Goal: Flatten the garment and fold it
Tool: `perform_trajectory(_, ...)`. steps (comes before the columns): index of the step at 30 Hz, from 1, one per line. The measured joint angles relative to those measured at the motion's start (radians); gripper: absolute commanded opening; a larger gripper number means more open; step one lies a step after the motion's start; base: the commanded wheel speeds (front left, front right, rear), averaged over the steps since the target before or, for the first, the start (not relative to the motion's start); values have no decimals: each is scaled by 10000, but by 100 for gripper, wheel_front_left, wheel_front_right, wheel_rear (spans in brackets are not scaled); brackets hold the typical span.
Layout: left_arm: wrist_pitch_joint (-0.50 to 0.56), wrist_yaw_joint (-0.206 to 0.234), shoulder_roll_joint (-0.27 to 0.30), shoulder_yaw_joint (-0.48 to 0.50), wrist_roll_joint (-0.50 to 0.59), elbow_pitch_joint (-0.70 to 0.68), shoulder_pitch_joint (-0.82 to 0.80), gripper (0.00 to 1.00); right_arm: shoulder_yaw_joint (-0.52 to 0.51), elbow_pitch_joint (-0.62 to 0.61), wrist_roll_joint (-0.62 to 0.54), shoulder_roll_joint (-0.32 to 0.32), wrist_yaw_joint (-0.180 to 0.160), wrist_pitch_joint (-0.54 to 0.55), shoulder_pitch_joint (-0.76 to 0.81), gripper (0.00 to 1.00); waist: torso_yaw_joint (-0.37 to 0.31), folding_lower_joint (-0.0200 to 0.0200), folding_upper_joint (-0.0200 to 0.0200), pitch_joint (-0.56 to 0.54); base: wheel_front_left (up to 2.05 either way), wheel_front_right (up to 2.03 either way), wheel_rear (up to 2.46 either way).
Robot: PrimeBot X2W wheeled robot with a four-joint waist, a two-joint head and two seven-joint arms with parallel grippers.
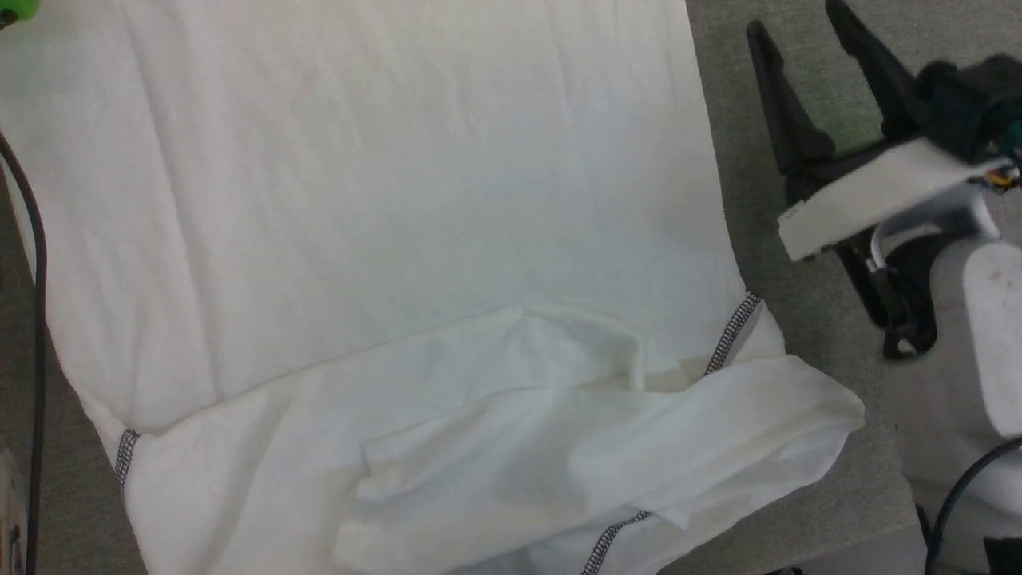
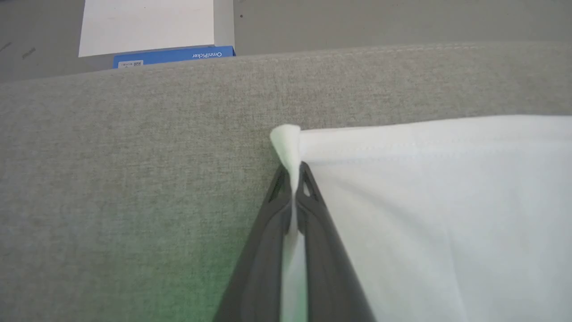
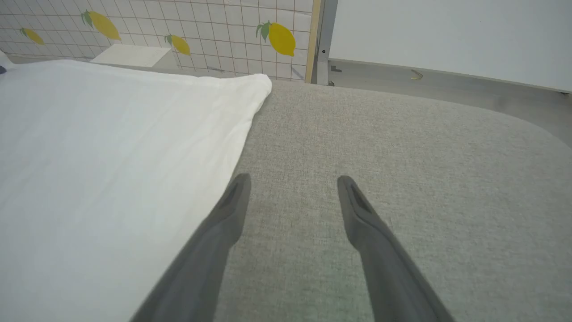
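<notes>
Left wrist view: left gripper (image 2: 293, 176) clamped on a corner of the garment (image 2: 447, 201). Right wrist view: right gripper (image 3: 292, 188) fingers spread, holding nothing, just beside the garment's edge. Head view: garment spread flat on the grey fabric surface (image 1: 798, 447), with loose folds at its near end. A lemon-print tiled wall (image 3: 201, 27) stands behind.

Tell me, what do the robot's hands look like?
Each gripper has two long, dark grey fingers that narrow to pointed tips. The right gripper sits on a black base with a pale wrist block and a rounded white forearm; a black cable curls near it. The left gripper has the same dark, smooth fingers.
</notes>
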Motion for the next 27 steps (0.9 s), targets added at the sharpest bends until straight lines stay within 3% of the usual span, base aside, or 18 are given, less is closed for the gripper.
perform_trajectory(5,-151,-111,-142,-251,-12,-226,21,0,263,1016,385,-324,-2,1653,-2460,100,281,0,0,48,0,0,0)
perform_trajectory(12,-642,-468,-639,-646,-105,-167,-157,0,92,3448,882,-198,-2,3862,-5484,100,881,0,0,231,0,0,0)
perform_trajectory(23,-1572,-1051,-1283,-1172,-176,360,-864,0,-713,6238,-844,79,-2,6752,-7663,100,1855,-1,0,667,0,0,0)
perform_trajectory(24,-1624,-1083,-1313,-1202,-178,401,-910,0,-832,6330,-934,96,-2,6976,-7809,76,1910,-1,0,697,0,0,0)
perform_trajectory(25,-1714,-1120,-1350,-1239,-180,439,-955,0,-951,6406,-1037,134,-2,7269,-7944,37,1973,-1,0,730,0,0,0)
perform_trajectory(27,-1868,-1172,-1417,-1292,-194,523,-1025,0,-1051,6435,-1273,167,-2,7693,-8129,6,2070,-2,0,779,0,0,0)
